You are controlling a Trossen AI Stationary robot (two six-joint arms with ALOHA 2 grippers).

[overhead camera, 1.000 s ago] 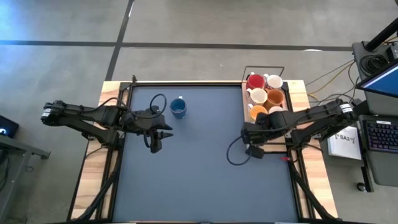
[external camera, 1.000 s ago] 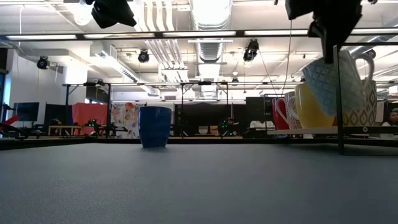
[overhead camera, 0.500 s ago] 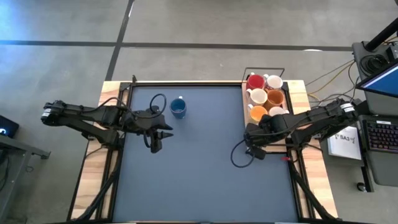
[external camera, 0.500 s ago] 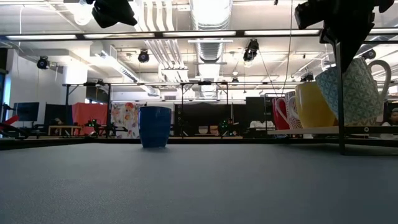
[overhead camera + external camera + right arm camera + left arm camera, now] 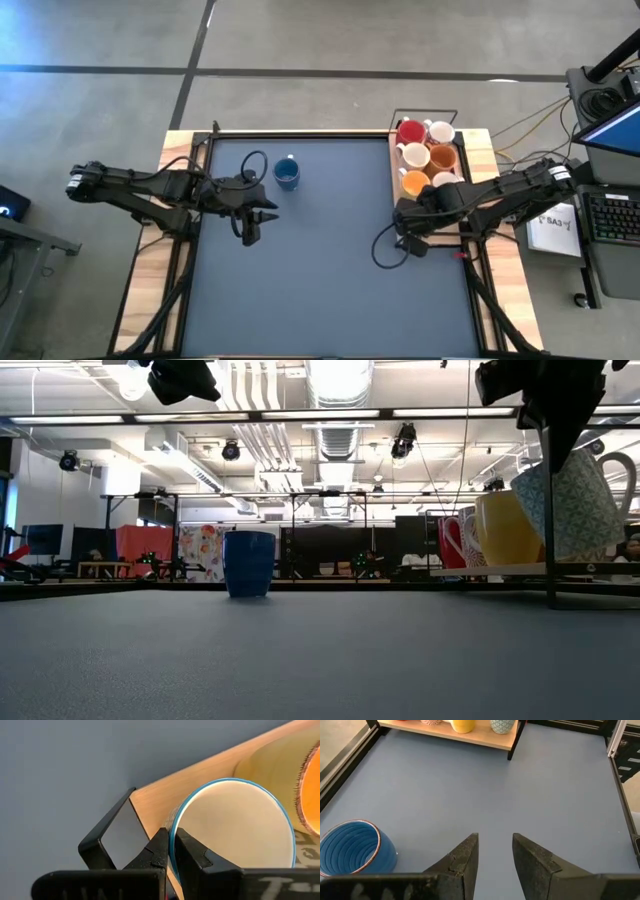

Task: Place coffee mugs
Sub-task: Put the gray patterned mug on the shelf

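Note:
A blue coffee mug stands upright on the grey mat at the far left of centre; it also shows as the blue mug in the left wrist view. My left gripper hangs open a little nearer than it, with nothing between its fingers. A wooden tray at the far right carries red, white and orange mugs. My right gripper is shut on a teal-patterned mug at the tray's near left corner. In the high view my right arm hides that mug. My right gripper pinches the patterned mug's rim, one finger inside the cup and one outside on its wall. The fingers come from above, pointing steeply down. The mug is tilted, handle high toward the table's right, close above the tray; whether it still touches the tray, I cannot tell.
An orange mug and a pale patterned mug stand on the tray right behind the held one. A black tray leg stands in front. The wide grey mat between the arms carries only the blue mug.
My right gripper has carried the slanted patterned mug to the right and a little down. Its handle side has moved down a little and toward the table's right edge.

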